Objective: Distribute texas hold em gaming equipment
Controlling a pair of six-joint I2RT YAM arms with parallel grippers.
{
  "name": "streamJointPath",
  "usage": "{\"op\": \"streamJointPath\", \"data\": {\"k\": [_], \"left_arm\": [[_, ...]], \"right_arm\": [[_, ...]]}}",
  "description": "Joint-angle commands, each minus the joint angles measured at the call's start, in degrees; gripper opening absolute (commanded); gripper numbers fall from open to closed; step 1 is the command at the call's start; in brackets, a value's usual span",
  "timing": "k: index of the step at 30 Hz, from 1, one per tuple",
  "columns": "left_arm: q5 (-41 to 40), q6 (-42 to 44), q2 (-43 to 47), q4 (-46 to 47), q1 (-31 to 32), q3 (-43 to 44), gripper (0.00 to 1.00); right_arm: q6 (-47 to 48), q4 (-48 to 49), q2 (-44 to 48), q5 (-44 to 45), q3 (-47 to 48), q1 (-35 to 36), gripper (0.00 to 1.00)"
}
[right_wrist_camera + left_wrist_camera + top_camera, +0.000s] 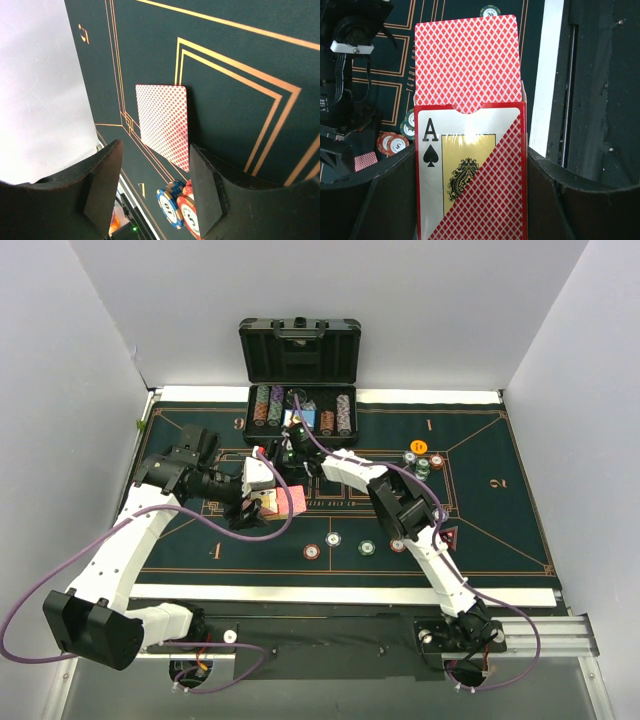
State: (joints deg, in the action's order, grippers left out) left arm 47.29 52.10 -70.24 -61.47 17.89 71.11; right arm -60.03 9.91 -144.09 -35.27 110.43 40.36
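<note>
Card box (pixel 470 165) in left claw (pixel 470 205), dark green gold-lined felt (pixel 500 530), pale walls (pixel 420 300)

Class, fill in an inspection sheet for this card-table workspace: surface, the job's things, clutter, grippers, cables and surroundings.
Surface: green mat with gold lines, covering the table.
Job's things: card box with cards sticking out; one card lying face down on the mat; chips scattered at the front and right; orange disc; dark red triangular marker.
Clutter: open black case with racked chip rows at the far edge.
Grippers: left gripper shut on the card box; right gripper open over the card.
Cables: purple cable loops across the mat.
Surroundings: plain pale walls on three sides.
</note>
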Motion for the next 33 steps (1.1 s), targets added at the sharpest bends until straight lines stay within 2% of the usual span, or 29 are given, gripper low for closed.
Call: {"op": "streamJointPath", "data": {"k": [1,8,12,15,19,22,26,33], "left_arm": [[2.6,0.1,1.5,0.7,-0.3,1.3,0.14],[2.5,-0.2,1.3,0.9,-0.3,1.2,0.14],[2.5,-0.3,1.3,0.9,-0.3,1.6,0.14],[2.4,-0.2,1.2,1.0,-0.3,1.6,0.14],[2.7,-0.4,1.1,1.2,-0.2,1.5,0.14],[2.5,-0.3,1.2,1.4,-0.2,1.2,0.14],[2.3,0.0,1.1,1.2,-0.1,1.3,0.14],[2.3,0.6,0.8,1.4,0.0,0.9,0.14]], "right_arm": [[2.2,-0.7,6.9,-0.2,-0.2,-1.4,0.51],[1.6,0.7,12.2,-2.0,0.0,-3.8,0.53],[3.7,-2.3,15.9,-1.7,-0.5,-5.5,0.58],[5.6,-3.6,20.5,-1.3,-7.6,-6.5,0.61],[7.4,-1.3,31.4,-1.2,-22.4,-7.9,0.68],[4.8,5.6,41.7,-2.2,-36.7,-9.5,0.73],[-0.5,14.6,52.8,-3.9,-49.8,-11.3,0.81],[1.1,9.3,65.9,-2.6,-55.9,-11.3,0.86]]}}
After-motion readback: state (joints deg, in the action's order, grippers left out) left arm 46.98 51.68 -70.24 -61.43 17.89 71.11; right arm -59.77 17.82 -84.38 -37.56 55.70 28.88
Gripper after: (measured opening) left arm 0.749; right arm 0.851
